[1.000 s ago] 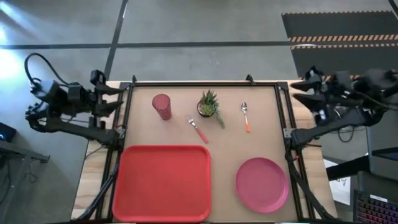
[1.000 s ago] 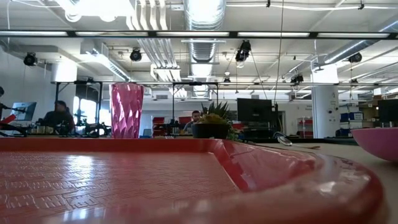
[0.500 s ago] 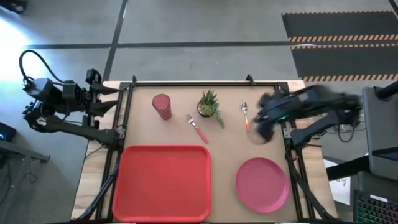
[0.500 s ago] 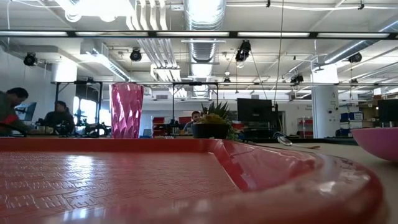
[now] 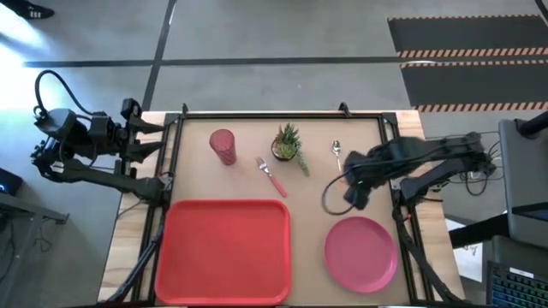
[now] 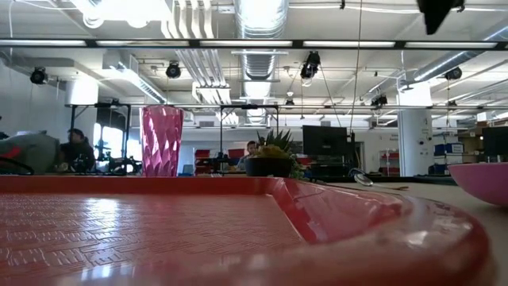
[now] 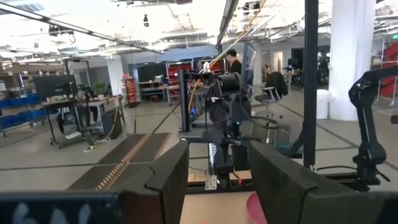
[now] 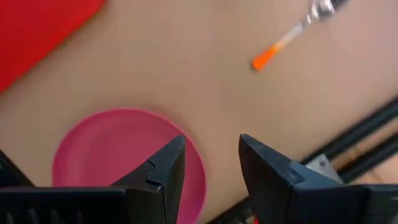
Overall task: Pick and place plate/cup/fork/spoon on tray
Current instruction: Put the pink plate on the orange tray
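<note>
Right claw (image 8: 211,163) agape, empty

Across the lower frame, red tray (image 6: 198,230). Behind its far rim, left of centre, pink cup (image 6: 162,141); at centre, potted plant (image 6: 272,156). At right edge, plate (image 6: 482,181). Top right, dark arm part (image 6: 439,12).

Robotics lab / open-plan industrial workspace: exposed ceiling w/ ventilation ducts (image 6: 255,32), pipes & strip lights, concrete floor marked w/ dark tape lines (image 5: 214,62) and a hazard-striped mat (image 5: 467,53) at approx. 1 o'clock from the table (image 5: 355,137). Beyond the table, people seated at workstations (image 6: 75,151) w/ monitors (image 6: 324,141) at approx. 12 o'clock. Further robot rigs, metal frames & a white column (image 7: 351,59) fill the hall.
</note>
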